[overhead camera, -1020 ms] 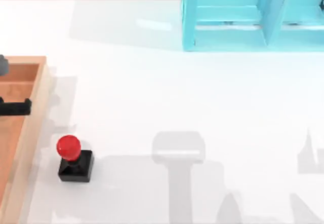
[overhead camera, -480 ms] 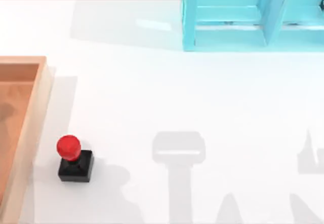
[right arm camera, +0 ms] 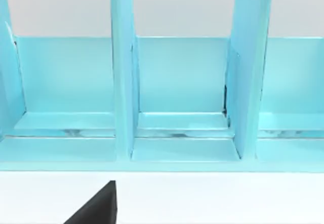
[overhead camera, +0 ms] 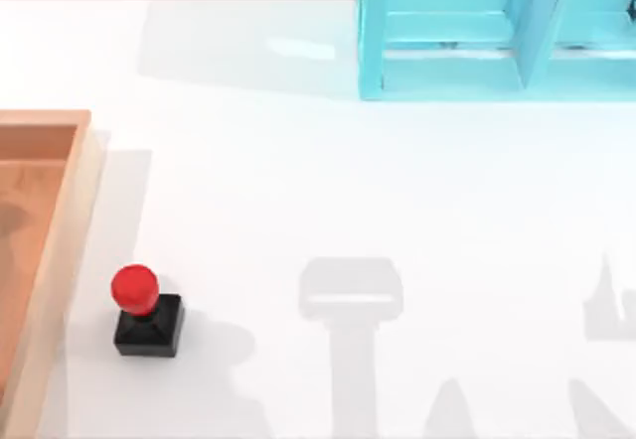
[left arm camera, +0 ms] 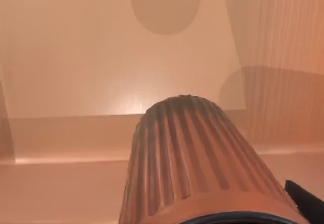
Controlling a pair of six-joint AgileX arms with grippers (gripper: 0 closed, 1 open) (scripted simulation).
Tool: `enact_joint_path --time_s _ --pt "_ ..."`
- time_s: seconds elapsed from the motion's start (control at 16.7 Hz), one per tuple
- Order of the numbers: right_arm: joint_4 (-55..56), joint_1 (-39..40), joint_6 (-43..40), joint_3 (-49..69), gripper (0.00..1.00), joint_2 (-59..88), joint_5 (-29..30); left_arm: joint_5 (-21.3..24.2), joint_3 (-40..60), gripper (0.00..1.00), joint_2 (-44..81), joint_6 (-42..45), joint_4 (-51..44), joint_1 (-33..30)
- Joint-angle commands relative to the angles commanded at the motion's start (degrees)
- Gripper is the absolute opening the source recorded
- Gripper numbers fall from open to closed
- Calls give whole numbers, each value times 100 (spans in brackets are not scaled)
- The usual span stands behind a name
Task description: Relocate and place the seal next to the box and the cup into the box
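The seal (overhead camera: pixel 146 312) stands upright on the white table (overhead camera: pixel 397 181) at about eight o'clock in the top view, just beside the box's (overhead camera: pixel 72 220) right-hand wall but not touching it, so that half of the task looks done. The box runs off the table's left edge at nine o'clock.

What matters now is the cup (left arm camera: pixel 195 160). In the left wrist view its ribbed brown side looms right under the camera, with the box's reddish floor and a plank wall beyond it, so it lies inside the box's walls, close below the left arm's hand. Its long axis points away from the camera toward the box floor. Whether it rests on the floor or hangs just above it I cannot tell, and I cannot tell whether the left hand is clamped on it or has let go; a dark edge at the corner of that view may be a finger.

The left arm is plainly the nearer one. The right arm is parked facing the blue shelf (right arm camera: pixel 177 97) at one o'clock; its hand's state cannot be told.
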Motion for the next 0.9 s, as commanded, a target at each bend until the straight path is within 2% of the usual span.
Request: enact_joint_path --time_s 0.48,0.84,0.9 --pt "0 0 0 0 100 0 0 11 -998 0 281 95 1312 94" --pt "0 0 0 0 100 0 0 11 -1150 0 314 103 1481 119" --pt "0 0 0 0 100 0 0 11 -1150 8 314 103 1481 119"
